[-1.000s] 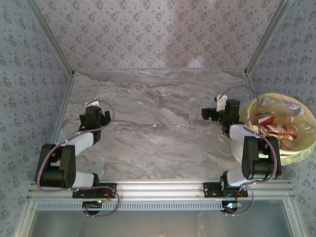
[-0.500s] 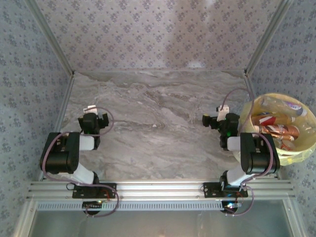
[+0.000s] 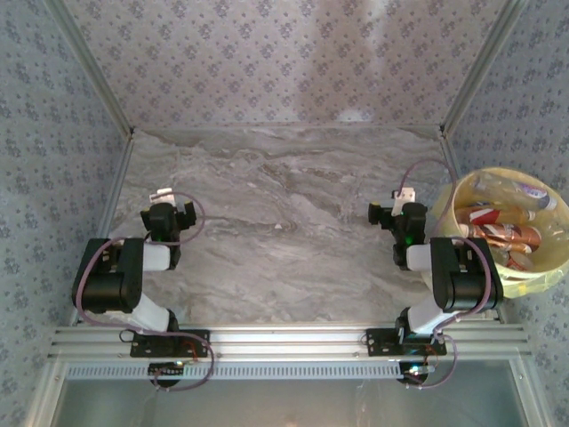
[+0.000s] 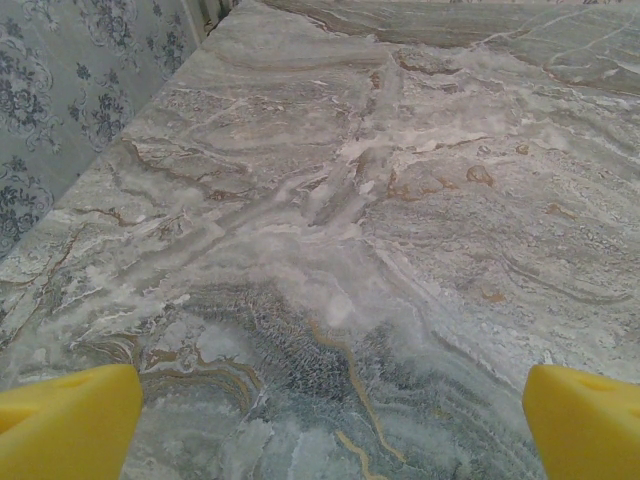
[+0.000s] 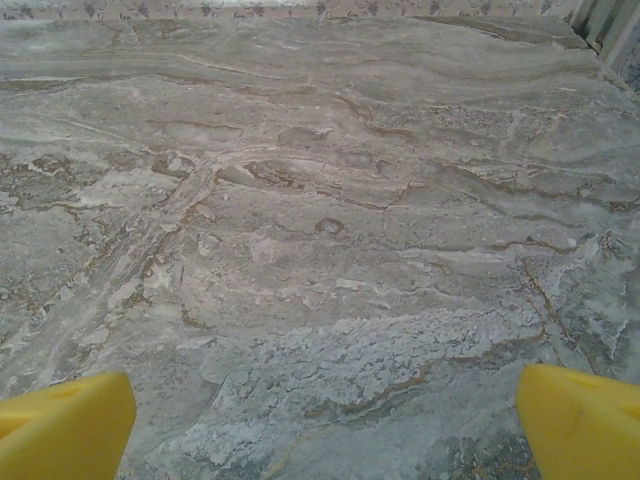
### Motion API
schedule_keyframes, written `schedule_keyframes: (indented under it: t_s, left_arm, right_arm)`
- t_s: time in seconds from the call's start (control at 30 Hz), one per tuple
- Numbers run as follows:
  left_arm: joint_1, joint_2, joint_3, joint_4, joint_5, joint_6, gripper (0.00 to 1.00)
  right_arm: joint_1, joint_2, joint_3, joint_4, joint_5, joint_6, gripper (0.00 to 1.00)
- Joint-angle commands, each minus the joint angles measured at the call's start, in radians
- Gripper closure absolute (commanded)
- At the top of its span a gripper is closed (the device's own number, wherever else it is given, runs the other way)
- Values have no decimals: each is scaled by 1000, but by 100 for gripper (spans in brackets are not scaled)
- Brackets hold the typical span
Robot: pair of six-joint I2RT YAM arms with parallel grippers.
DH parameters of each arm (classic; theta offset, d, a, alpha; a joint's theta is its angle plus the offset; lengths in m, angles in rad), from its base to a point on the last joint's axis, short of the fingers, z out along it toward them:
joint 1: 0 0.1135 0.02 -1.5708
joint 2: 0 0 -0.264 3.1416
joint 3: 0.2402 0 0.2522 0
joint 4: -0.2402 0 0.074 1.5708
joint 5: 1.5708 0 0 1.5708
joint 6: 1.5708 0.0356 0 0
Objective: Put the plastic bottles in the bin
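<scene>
top external: left hand (image 3: 170,213), right hand (image 3: 391,216) released over marble table (image 3: 284,267); bottles (image 3: 498,234) in bin (image 3: 536,276).

You have open room across the marble table (image 3: 284,222); the bin (image 3: 532,279) blocks the right edge, and walls (image 3: 53,133) stand on both sides.

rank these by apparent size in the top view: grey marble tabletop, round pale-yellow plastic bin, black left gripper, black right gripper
1. grey marble tabletop
2. round pale-yellow plastic bin
3. black left gripper and black right gripper: they look alike, so unranked.
</scene>
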Motion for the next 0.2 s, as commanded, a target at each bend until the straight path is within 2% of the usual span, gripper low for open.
schedule_keyframes:
  t_s: [0.0, 0.17]
  left_arm:
    - [1, -11, 6, 36, -15, -14, 2]
    - [2, -12, 7, 36, -15, -14, 2]
  right_arm:
    - [-14, 6, 18, -1, -12, 26, 0]
    - [-18, 4, 12, 16, 1, 37, 0]
